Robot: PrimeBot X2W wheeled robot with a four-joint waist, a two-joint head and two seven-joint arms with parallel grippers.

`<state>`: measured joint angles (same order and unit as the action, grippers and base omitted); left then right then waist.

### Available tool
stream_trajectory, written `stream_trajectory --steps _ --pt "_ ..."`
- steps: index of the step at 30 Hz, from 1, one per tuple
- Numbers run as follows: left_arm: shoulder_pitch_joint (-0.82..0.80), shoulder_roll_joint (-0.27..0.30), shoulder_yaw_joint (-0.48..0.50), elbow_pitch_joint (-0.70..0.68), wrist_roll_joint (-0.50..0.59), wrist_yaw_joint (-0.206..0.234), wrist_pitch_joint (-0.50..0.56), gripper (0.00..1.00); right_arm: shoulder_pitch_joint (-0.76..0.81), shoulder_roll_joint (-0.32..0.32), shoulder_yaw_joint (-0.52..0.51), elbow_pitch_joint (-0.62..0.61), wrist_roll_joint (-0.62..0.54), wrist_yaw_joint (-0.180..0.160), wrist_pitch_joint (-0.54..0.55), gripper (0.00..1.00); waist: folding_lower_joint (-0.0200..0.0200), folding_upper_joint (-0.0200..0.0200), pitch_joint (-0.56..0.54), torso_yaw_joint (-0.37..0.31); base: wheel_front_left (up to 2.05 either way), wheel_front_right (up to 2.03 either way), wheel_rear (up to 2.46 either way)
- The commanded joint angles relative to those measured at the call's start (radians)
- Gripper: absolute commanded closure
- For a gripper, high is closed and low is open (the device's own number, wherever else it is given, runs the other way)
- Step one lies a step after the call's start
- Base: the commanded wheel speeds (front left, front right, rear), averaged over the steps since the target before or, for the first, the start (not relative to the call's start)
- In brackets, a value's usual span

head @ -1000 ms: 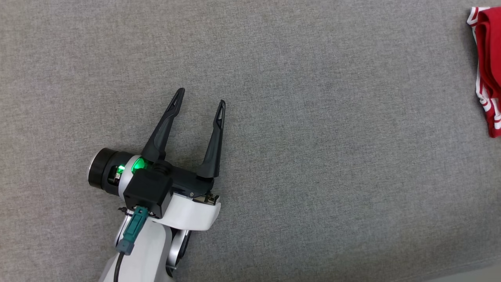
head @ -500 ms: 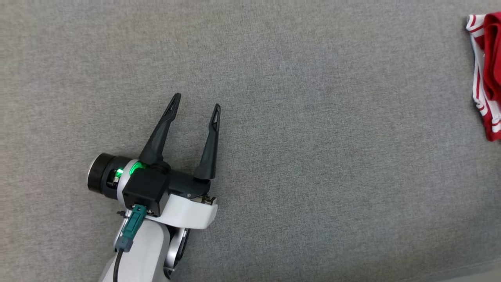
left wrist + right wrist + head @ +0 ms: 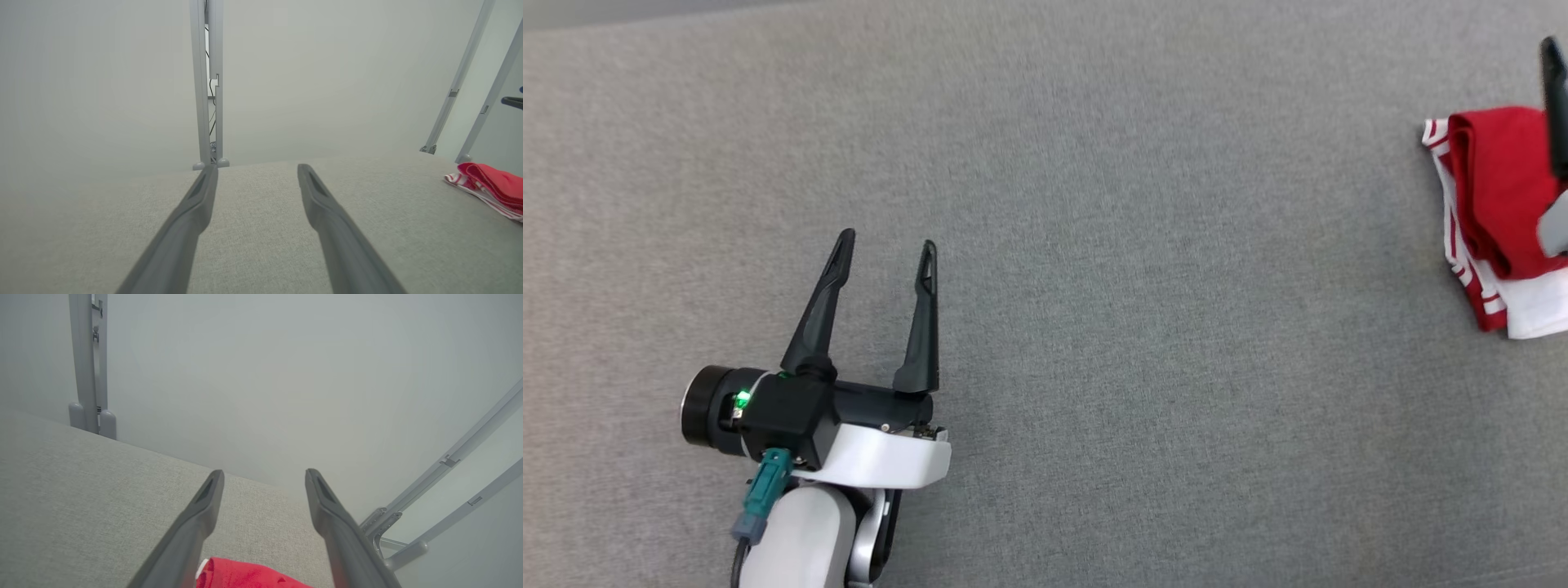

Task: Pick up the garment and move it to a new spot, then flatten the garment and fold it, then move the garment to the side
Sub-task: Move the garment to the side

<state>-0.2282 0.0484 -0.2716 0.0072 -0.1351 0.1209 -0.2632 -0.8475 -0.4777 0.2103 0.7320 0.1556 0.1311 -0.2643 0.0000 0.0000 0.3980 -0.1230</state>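
The garment (image 3: 1494, 188) is a folded red and white bundle with red stripes, lying on the grey cloth table (image 3: 1135, 286) at the far right. One dark finger (image 3: 1554, 98) of my right arm stands over its right part. In the right wrist view my right gripper (image 3: 263, 473) is open, with nothing between its jaws and the garment (image 3: 245, 575) just below them. My left gripper (image 3: 888, 238) hovers open and empty at the lower left, far from the garment. The left wrist view shows the left gripper (image 3: 257, 167) above bare cloth and the garment (image 3: 490, 183) off to the right.
Beyond the table's far edge stand an upright grey frame post (image 3: 206, 81) and slanted grey bars (image 3: 461, 81) against a pale wall. The same post (image 3: 88, 363) and bars (image 3: 449, 465) appear in the right wrist view.
The head camera has shifted, bringing more of the garment and a right finger into the picture. My left gripper stays open, lying a little lower and further left in the frame.
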Motion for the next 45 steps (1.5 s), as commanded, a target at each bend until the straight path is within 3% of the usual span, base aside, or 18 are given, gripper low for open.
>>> stream_trajectory --steps 1,8,19,30,37,45 --pt "0.018 0.005 0.018 -0.005 -0.011 0.008 0.000 0.00 0.056 0.014 0.006 -0.064 0.048 -0.001 0.000 0.00 0.0000 0.0000 -0.075 0.022 0.00 0.00 0.00" --pt "0.066 0.004 0.072 -0.013 -0.017 0.021 0.000 0.00 0.227 0.082 -0.023 -0.286 0.126 -0.001 0.000 0.00 0.0000 0.0000 -0.172 0.046 0.00 0.00 0.00" --pt "0.171 0.004 0.138 -0.021 -0.032 0.041 0.000 0.00 0.523 0.301 -0.134 -0.554 0.126 -0.001 -0.001 0.00 0.0000 0.0000 -0.297 0.063 0.00 0.00 0.00" --pt "0.257 0.004 0.142 0.020 -0.029 0.085 0.000 0.00 0.707 0.399 -0.151 -0.544 0.103 -0.001 -0.001 0.00 0.0000 0.0000 -0.360 0.082 0.00 0.00 0.00" --pt "0.277 0.005 0.143 0.041 -0.042 0.098 0.000 0.00 0.747 0.412 -0.141 -0.518 0.084 -0.001 -0.001 0.00 0.0000 0.0000 -0.375 0.089 0.00 0.00 0.00" --pt "0.272 0.004 0.151 0.039 -0.047 0.083 0.000 0.00 0.733 0.413 -0.150 -0.512 0.081 -0.001 -0.001 0.00 0.0000 0.0000 -0.379 0.088 0.00 0.00 0.00"
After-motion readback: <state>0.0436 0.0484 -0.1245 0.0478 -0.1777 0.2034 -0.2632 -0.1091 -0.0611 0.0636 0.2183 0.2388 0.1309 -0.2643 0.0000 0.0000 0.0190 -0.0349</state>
